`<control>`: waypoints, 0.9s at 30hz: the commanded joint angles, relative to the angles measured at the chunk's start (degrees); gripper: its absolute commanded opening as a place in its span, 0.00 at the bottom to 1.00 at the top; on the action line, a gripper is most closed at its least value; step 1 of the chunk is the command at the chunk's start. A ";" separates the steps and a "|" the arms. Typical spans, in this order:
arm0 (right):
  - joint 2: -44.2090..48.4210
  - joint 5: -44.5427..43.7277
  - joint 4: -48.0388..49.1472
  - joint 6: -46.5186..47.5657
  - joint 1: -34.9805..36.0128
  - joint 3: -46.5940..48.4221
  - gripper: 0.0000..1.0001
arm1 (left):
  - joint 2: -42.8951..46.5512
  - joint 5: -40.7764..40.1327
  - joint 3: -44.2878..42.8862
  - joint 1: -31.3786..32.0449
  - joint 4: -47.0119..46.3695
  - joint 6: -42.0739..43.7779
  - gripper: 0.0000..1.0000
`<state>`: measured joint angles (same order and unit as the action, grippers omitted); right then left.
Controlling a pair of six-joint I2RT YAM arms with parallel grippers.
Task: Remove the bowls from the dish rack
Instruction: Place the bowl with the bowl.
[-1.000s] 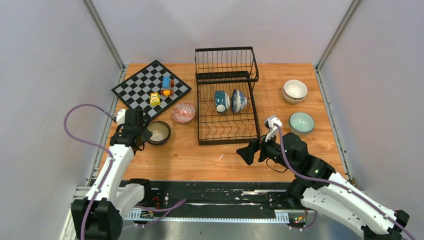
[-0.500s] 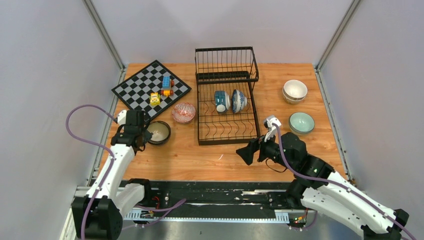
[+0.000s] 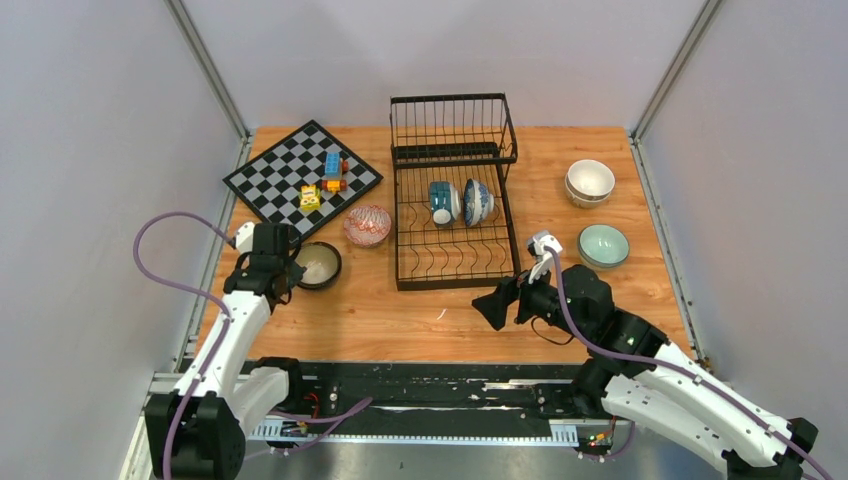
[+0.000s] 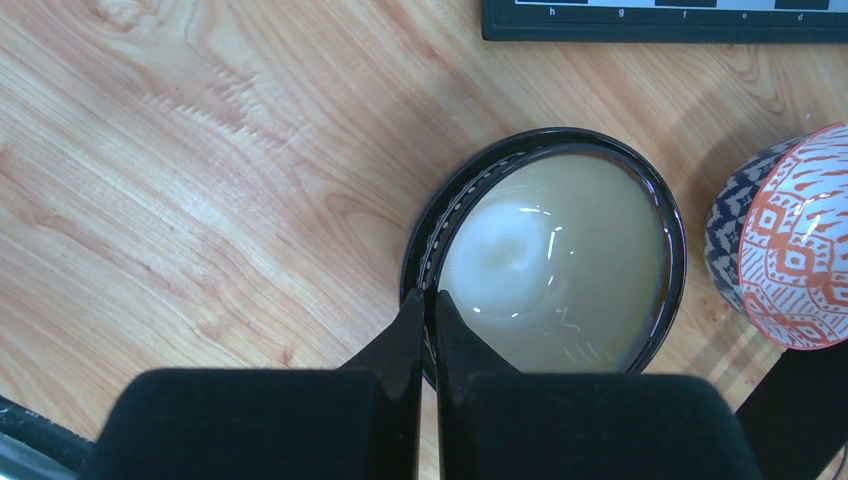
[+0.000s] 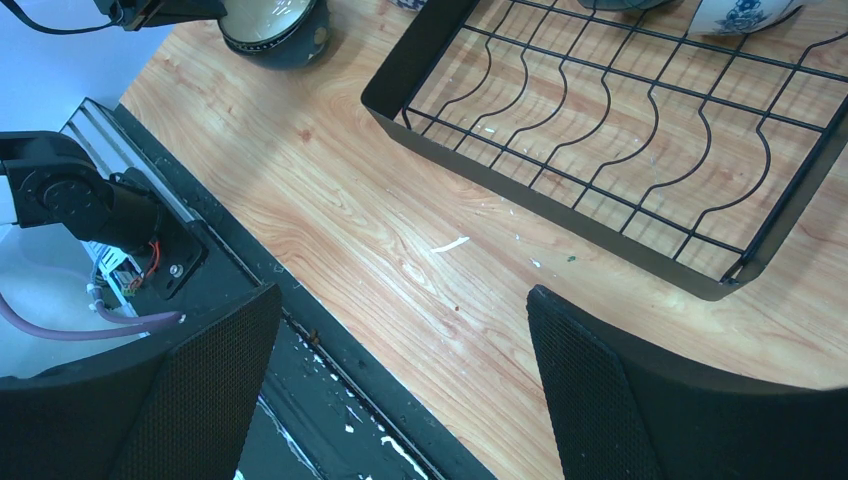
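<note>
The black wire dish rack (image 3: 450, 284) stands at the table's middle and holds a dark blue bowl (image 3: 443, 201) and a blue-white patterned bowl (image 3: 478, 201) on edge. My left gripper (image 3: 288, 268) is shut, empty, over the left rim of a brownish bowl (image 3: 320, 265) resting on the table; the left wrist view shows the closed fingers (image 4: 428, 300) over that rim (image 4: 560, 260). A red-pink patterned bowl (image 3: 367, 225) sits just beyond it. My right gripper (image 3: 495, 303) is open and empty, above the table before the rack's front right corner (image 5: 540, 190).
Stacked cream bowls (image 3: 590, 182) and a mint bowl (image 3: 603, 245) sit right of the rack. A chessboard (image 3: 270, 180) with toy blocks (image 3: 325, 178) lies at the back left. The black base rail (image 5: 330, 360) runs along the near edge.
My left gripper has closed, empty, over the brownish bowl's rim. The bowl and the right arm have not visibly moved.
</note>
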<state>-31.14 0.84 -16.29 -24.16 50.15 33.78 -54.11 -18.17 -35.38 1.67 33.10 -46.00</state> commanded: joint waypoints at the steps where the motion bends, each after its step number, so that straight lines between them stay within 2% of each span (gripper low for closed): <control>1: -0.08 -0.80 -0.39 -0.08 0.39 -0.73 0.96 | 1.85 1.15 2.40 -0.18 -3.10 -1.06 0.00; 27: -0.68 -2.45 -0.27 -0.31 0.38 -0.82 0.96 | 3.43 4.69 8.43 -0.18 -9.86 -4.93 0.00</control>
<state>-31.77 -0.69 -16.29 -24.18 50.15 33.78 -49.98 -16.91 -28.95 1.67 24.84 -49.15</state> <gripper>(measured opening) 0.956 0.010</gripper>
